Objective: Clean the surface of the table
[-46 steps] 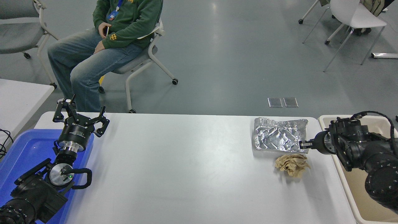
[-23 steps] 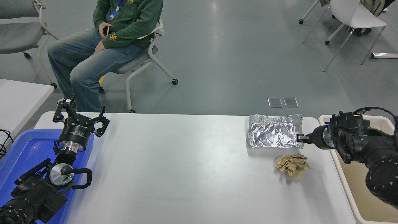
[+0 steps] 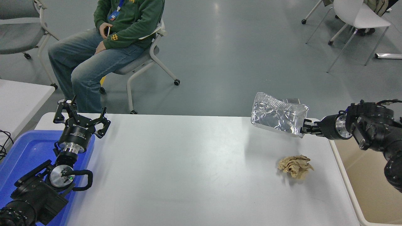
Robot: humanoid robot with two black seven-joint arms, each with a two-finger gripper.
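Spanning the whole foreground, the table surface (image 3: 188, 169) is matte white with rounded corners; one crumpled brown paper wad (image 3: 295, 167) lies near its right end. Above the far right corner, the right gripper (image 3: 304, 128) pinches one tilted foil tray (image 3: 278, 114), clear of the tabletop. The left gripper (image 3: 81, 118) hangs splayed wide over one blue bin (image 3: 19, 153).

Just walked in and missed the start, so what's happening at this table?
The robot is clearing rubbish off the white table. Its right gripper is shut on the edge of a foil tray and holds it in the air above the table's far right corner, next to the beige bin. A crumpled brown paper ball lies on the table. The left gripper is parked open above the blue bin. A person sits on a chair beyond the table.
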